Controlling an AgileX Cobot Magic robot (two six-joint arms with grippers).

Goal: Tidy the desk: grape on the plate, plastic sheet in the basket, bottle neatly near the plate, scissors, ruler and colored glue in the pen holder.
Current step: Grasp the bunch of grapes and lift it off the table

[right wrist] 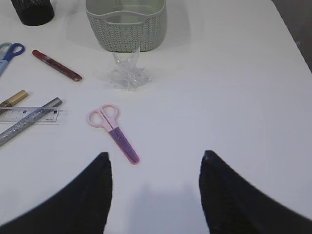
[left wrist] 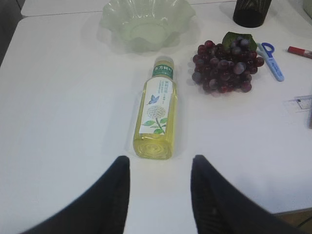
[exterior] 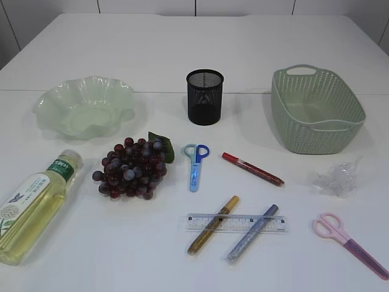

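Observation:
A dark grape bunch [exterior: 130, 168] lies below the pale green wavy plate [exterior: 85, 106]. A yellow bottle [exterior: 33, 204] lies on its side at front left. Blue scissors [exterior: 196, 164], pink scissors [exterior: 349, 242], a clear ruler [exterior: 236, 222], and red [exterior: 252, 168], gold [exterior: 213, 224] and silver [exterior: 253, 233] glue pens lie on the table. The crumpled plastic sheet [exterior: 337, 177] lies in front of the green basket [exterior: 316, 109]. The black mesh pen holder [exterior: 205, 96] stands at centre back. My left gripper [left wrist: 158, 163] is open, just short of the bottle [left wrist: 157, 109]. My right gripper [right wrist: 155, 161] is open near the pink scissors [right wrist: 113, 131].
The table is white; its far corners and side edges show in the wrist views. Neither arm shows in the exterior view. The basket [right wrist: 126, 22] and plastic sheet [right wrist: 129, 73] lie ahead of the right gripper; the plate [left wrist: 146, 24] and grapes [left wrist: 226, 66] ahead of the left.

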